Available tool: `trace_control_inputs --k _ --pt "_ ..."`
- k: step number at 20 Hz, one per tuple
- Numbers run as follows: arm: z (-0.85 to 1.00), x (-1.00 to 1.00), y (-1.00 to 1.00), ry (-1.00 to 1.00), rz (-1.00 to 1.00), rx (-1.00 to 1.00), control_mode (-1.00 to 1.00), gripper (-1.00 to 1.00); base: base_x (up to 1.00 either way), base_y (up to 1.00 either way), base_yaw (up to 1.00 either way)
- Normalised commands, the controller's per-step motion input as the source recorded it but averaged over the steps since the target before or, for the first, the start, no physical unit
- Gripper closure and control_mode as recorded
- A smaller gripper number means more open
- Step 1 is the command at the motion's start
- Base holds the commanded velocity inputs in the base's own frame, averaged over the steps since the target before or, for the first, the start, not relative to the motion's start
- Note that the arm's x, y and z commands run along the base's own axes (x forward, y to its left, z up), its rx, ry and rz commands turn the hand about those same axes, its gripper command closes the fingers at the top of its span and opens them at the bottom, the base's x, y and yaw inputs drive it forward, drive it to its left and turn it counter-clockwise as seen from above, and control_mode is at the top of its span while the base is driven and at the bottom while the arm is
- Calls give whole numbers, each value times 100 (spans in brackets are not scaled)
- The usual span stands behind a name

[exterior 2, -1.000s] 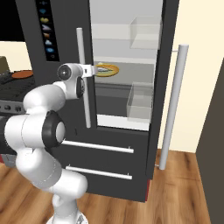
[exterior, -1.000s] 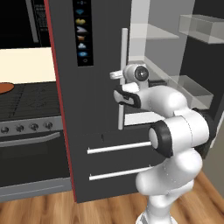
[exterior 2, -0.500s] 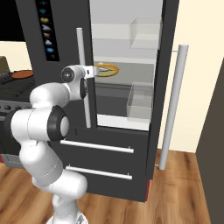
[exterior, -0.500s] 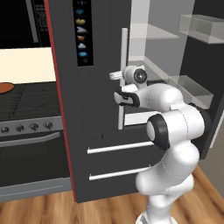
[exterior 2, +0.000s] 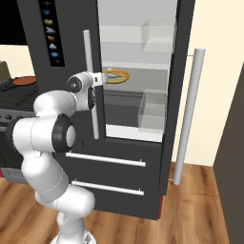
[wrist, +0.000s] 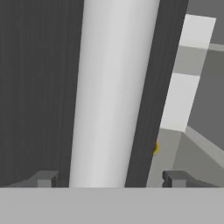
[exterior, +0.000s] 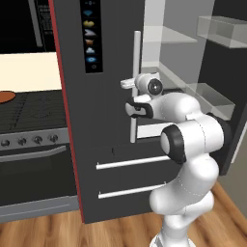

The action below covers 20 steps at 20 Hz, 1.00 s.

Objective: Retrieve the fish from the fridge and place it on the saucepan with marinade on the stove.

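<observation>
Left base view: the gripper (exterior: 137, 107) sits at the white bar handle (exterior: 136, 87) of the fridge's (exterior: 106, 120) left door. That door looks shut; the right door stands swung wide, with white shelves and clear bins showing. At far left is the stove (exterior: 29, 120), with an orange-brown round patch at the frame edge that I take for the saucepan with marinade (exterior: 6, 96); its handle cannot be made out.

Right base view: the hand reaches the same handle from the near side. Behind it, on a middle shelf, lies a yellow-rimmed plate (exterior 2: 116, 76) with a slim grey shape on it, probably the fish (exterior 2: 112, 74); it is too small to confirm. The plate is partly hidden by the wrist.

Hand view: the handle runs up the frame between the two dark fingertips (wrist: 43, 178). The jaws stand wide, one tip on each side of the bar, with visible gaps and no contact. Nothing is held. A speck of yellow shows past the door edge.

Risks, as judgement:
- The jaws straddle the handle rather than the fish; if they close here, the arm grips the door, not the target.
- Pulling this door would swing it toward the arm's own elbow, which is crowded close.
- A reach past the door edge to the shelf risks clipping the plate rim and sliding the fish off.
</observation>
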Motion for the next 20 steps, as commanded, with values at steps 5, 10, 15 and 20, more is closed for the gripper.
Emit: trace_control_inputs --k 5,10,15,20 --pt "0 5 1 0 0 0 -100 100 0 0 0" --pt "0 0 0 0 0 0 -100 100 0 0 0" --pt "0 -10 0 2 0 0 -100 100 0 0 0" --pt "0 -39 1 5 0 0 -100 100 0 0 0"
